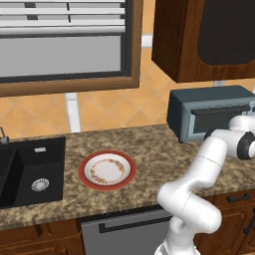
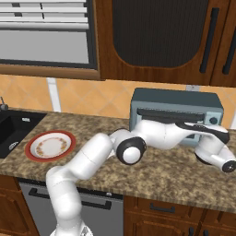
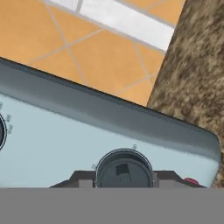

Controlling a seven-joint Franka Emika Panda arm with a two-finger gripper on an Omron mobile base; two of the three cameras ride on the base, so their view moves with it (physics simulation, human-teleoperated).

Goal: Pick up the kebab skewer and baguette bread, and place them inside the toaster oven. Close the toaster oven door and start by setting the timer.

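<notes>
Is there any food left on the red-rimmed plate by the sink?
No. The plate on the counter shows only its printed pattern, with no skewer or bread lying on it.

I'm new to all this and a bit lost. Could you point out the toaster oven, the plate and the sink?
toaster oven (image 2: 152,98): right base view, on its blue-grey top.
plate (image 1: 87,166): left base view, on its red rim.
sink (image 1: 36,164): left base view, on the dark basin floor.
</notes>
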